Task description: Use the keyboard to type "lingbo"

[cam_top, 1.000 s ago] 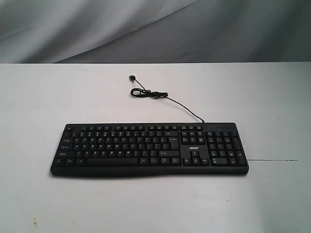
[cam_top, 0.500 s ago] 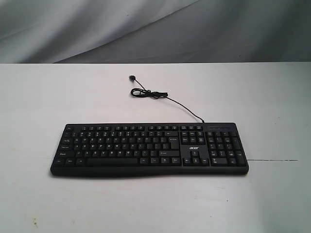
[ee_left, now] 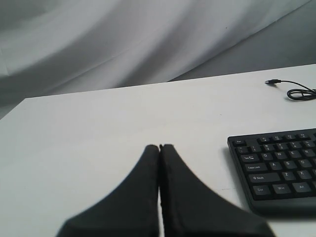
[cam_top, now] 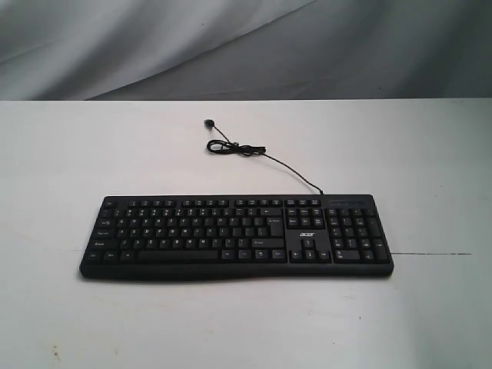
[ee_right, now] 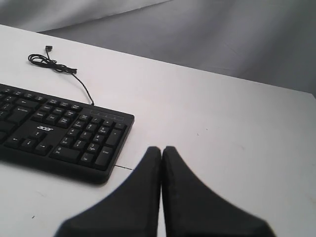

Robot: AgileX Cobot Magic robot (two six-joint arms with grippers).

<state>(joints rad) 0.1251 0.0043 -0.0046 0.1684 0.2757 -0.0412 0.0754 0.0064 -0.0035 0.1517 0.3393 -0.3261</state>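
The black keyboard (cam_top: 237,236) lies flat across the middle of the white table, number pad to the right, with a small white acer logo (cam_top: 306,227). Its thin black cable (cam_top: 254,154) coils behind it toward the back. Neither arm shows in the exterior view. In the left wrist view my left gripper (ee_left: 159,147) is shut, empty, above bare table beside the keyboard's left end (ee_left: 276,165). In the right wrist view my right gripper (ee_right: 161,149) is shut, empty, just off the number-pad end (ee_right: 74,136).
The white table (cam_top: 430,154) stretches around the keyboard, with a thin seam line (cam_top: 438,254) to the right. Grey draped cloth (cam_top: 231,46) hangs behind the table's back edge. The cable's plug (cam_top: 208,123) rests near the back.
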